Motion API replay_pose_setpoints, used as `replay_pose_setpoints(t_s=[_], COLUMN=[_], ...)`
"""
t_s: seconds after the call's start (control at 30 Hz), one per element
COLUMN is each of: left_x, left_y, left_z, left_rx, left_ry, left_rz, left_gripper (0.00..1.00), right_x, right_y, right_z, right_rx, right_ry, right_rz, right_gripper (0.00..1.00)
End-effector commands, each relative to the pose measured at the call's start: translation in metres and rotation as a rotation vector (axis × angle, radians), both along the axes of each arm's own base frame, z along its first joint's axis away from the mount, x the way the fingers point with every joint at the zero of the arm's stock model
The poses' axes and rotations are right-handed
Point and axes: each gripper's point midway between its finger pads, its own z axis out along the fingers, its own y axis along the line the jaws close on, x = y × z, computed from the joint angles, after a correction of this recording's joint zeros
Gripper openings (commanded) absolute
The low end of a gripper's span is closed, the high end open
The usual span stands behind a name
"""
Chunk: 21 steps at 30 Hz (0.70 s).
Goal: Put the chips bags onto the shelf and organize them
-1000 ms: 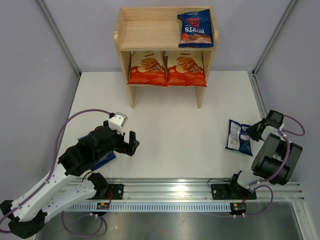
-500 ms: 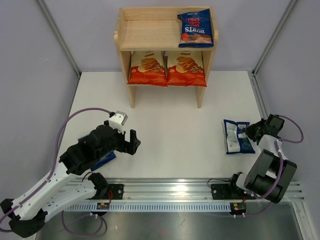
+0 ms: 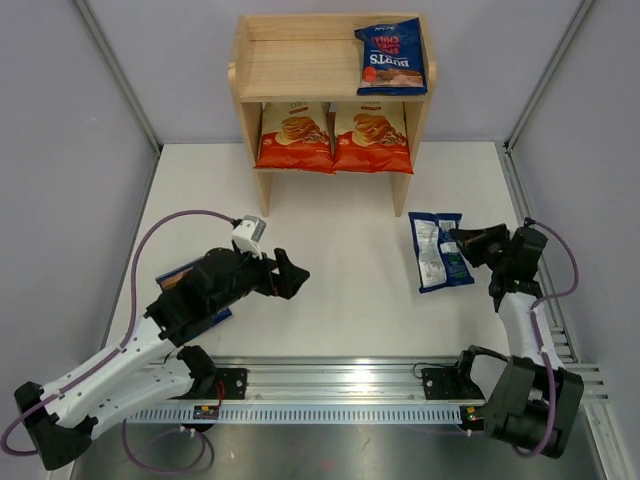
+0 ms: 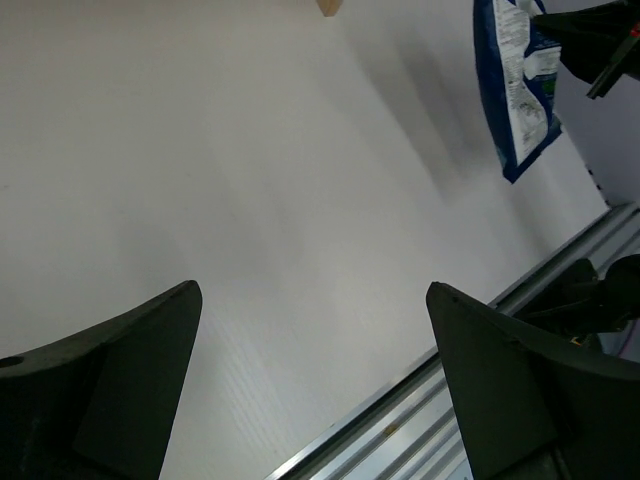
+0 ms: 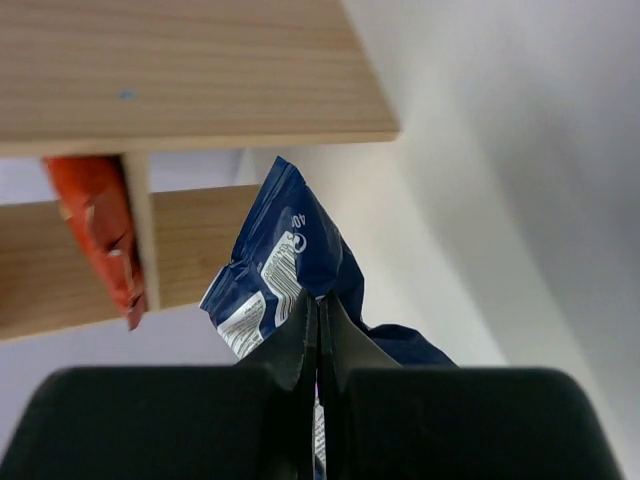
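Right gripper (image 3: 460,241) pinched onto dark blue bag (image 3: 430,258) near right edge, left gripper (image 3: 288,276) spread wide, empty, a little left of table centre, shelf (image 3: 300,62) at far edge

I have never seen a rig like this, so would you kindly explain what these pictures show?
These are two robot arms bolted at the near edge of a white table. The wide picture comes from a fixed camera above and behind them. The other two come from a camera on each wrist, looking past that arm's own pincer. At the back stands a wooden shelf, with two orange bags on its lower tier and one blue bag on top. The right pincer is shut on another blue bag, near the shelf's right leg. The left pincer is open and holds nothing. A further blue bag lies partly hidden under that arm.
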Motion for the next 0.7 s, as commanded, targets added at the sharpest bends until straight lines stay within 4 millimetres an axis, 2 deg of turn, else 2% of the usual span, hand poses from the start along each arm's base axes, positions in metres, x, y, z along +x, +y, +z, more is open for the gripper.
replay_pose_setpoints(t_s=[0.0, 0.07, 0.1, 0.2, 0.23, 0.3, 0.33, 0.37, 0.4, 0.47, 0.67], left_x=[0.0, 0.002, 0.001, 0.007, 0.006, 0.007, 0.008, 0.009, 0.013, 0.018, 0.042], left_y=[-0.047, -0.059, -0.063, -0.069, -0.072, -0.079, -0.081, -0.083, -0.089, -0.092, -0.089], left_z=[0.055, 0.071, 0.076, 0.082, 0.083, 0.086, 0.088, 0.093, 0.086, 0.089, 0.075], left_rx=[-0.292, -0.361, -0.377, -0.384, -0.385, -0.395, -0.4, -0.416, -0.406, -0.405, -0.331], left_ry=[-0.12, -0.183, -0.203, -0.268, -0.285, -0.321, -0.333, -0.352, -0.334, -0.339, -0.288], left_rz=[-0.151, -0.195, -0.218, -0.232, -0.254, -0.284, -0.292, -0.296, -0.298, -0.294, -0.179], left_gripper=[0.99, 0.99, 0.99, 0.99, 0.99, 0.99, 0.99, 0.99, 0.99, 0.99, 0.99], right_x=[0.006, 0.003, -0.003, -0.009, -0.015, -0.017, -0.025, -0.024, -0.026, -0.035, -0.041], right_y=[0.047, 0.058, 0.079, 0.099, 0.118, 0.131, 0.152, 0.155, 0.166, 0.189, 0.226], right_z=[0.059, 0.076, 0.084, 0.105, 0.114, 0.124, 0.132, 0.138, 0.143, 0.154, 0.178], right_rx=[0.122, 0.182, 0.205, 0.254, 0.269, 0.282, 0.294, 0.297, 0.302, 0.326, 0.345], right_ry=[-0.151, -0.192, -0.214, -0.266, -0.279, -0.294, -0.301, -0.317, -0.322, -0.349, -0.408], right_rz=[0.017, -0.03, 0.015, 0.029, 0.082, 0.097, 0.152, 0.137, 0.156, 0.216, 0.266], right_gripper=[0.0, 0.0, 0.0, 0.0, 0.0, 0.0, 0.0, 0.0, 0.0, 0.0, 0.0])
